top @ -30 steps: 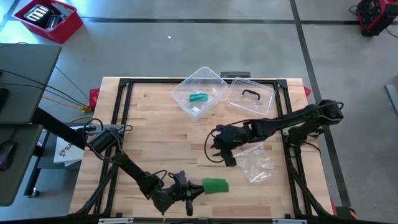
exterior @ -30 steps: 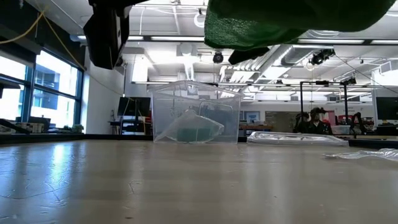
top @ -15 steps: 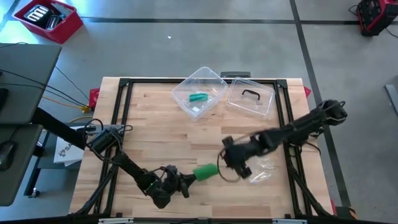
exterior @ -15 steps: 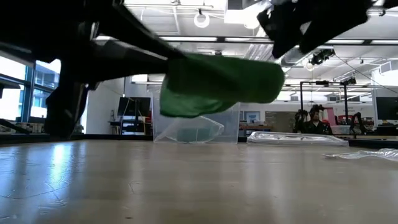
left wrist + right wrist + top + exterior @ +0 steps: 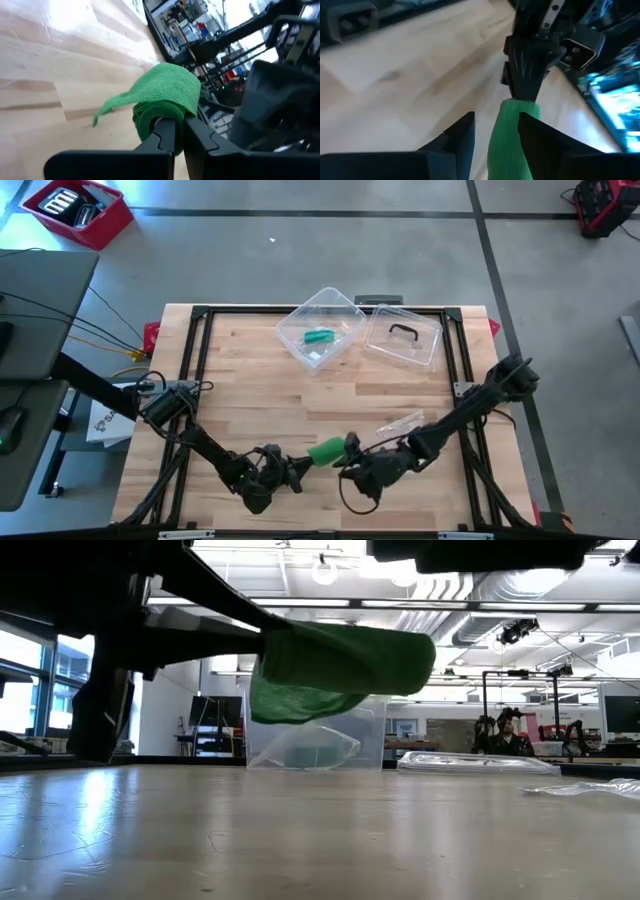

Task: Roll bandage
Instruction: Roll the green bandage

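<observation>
- Down at the near edge of the wooden table (image 5: pixel 250 395), around six o'clock, the left gripper (image 5: pixel 293 471) has its fingers pinched on one end of the green bandage roll (image 5: pixel 326 451), which hangs in the air above the wood.
- Just beside it, toward five o'clock, the right gripper (image 5: pixel 349 457) meets the other end of the roll; in its wrist view its fingers (image 5: pixel 461 136) stand apart on either side of the green cloth, and whether they press it cannot be told.
- A loose flap of cloth (image 5: pixel 112 103) droops from the roll.
- Both arms lie low and stretched: the left comes in from nine o'clock, the right from three o'clock.
- Bare boards run open from the roll toward the table's middle and its nine o'clock side.
- A clear plastic bag (image 5: pixel 400 423) lies near four o'clock, just beyond the right arm.
- Farther off, near twelve o'clock, a clear box (image 5: pixel 321 326) sits tilted with a second green roll (image 5: pixel 318 337) inside; its lid (image 5: pixel 404 338) lies flat beside it toward one o'clock.
- Beyond the table is a grey floor, with a red bin (image 5: pixel 78 211) far off at ten o'clock.
- Across the room a person (image 5: pixel 506 733) sits among equipment.
</observation>
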Tool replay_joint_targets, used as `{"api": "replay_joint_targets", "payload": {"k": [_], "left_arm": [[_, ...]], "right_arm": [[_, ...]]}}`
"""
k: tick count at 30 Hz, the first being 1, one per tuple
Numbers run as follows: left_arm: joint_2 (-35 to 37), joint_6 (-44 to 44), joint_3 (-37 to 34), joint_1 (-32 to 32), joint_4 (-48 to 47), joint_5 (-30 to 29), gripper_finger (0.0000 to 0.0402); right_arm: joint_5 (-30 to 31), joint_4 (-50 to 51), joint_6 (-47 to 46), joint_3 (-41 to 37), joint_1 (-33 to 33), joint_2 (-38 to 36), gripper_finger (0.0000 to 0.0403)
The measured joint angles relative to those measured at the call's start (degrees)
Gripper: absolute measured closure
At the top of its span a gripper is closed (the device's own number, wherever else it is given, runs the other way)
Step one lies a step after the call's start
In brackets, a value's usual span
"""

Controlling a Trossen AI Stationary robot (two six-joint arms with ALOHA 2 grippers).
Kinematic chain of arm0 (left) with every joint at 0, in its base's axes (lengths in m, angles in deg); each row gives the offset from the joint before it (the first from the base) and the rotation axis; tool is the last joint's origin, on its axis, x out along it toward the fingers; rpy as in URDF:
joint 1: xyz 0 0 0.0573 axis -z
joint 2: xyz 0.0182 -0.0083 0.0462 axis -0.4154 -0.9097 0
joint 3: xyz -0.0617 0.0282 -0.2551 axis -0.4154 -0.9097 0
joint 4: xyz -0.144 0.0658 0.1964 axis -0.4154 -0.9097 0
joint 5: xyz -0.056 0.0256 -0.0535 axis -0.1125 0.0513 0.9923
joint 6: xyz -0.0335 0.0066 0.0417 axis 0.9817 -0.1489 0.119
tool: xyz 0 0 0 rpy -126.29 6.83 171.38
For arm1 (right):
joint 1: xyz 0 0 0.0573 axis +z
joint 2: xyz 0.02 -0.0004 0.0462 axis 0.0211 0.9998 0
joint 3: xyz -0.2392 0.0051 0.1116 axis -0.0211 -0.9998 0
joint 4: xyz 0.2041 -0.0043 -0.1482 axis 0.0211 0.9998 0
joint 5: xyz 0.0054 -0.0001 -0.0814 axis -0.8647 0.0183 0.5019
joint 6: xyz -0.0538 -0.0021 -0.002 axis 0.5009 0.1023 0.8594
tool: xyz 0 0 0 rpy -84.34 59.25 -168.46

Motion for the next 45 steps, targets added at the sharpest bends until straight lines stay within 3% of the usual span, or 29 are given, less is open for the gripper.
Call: {"api": "replay_joint_targets", "payload": {"k": [9, 13, 23, 34, 40, 43, 45], "left_arm": [[0.00, -2.01, 1.81, 0.00, 0.30, -1.10, 0.0394], [0.00, -2.06, 1.81, -0.02, 0.24, -1.18, 0.0394], [0.00, -2.10, 1.81, -0.02, 0.23, -1.34, 0.0394], [0.00, -5.45, 1.81, 0.07, 0.19, 0.64, 0.0394], [0.00, -6.46, 1.81, 1.30, 0.18, 0.82, 0.0394], [0.08, -11.52, 1.82, 1.68, 0.18, 2.66, 0.0394], [0.11, -20.17, 2.54, 1.78, -0.26, 6.31, 0.0394]], "right_arm": [[10.34, -9.79, 7.58, -0.02, 0.21, 6.61, 0.0261], [10.88, -12.19, 10.30, -0.02, 0.21, 7.83, 0.0269], [11.17, -11.51, 10.93, -0.02, -0.17, 7.86, 0.0396], [16.62, -13.05, 11.40, -0.02, -0.75, 6.21, 0.0402], [15.13, -11.98, 10.16, 0.00, -2.26, 1.42, 0.0403], [12.02, -6.95, 7.49, 0.00, -3.09, -1.23, 0.0402], [10.70, -2.88, 4.74, 0.00, -3.84, -3.74, 0.0402]]}}
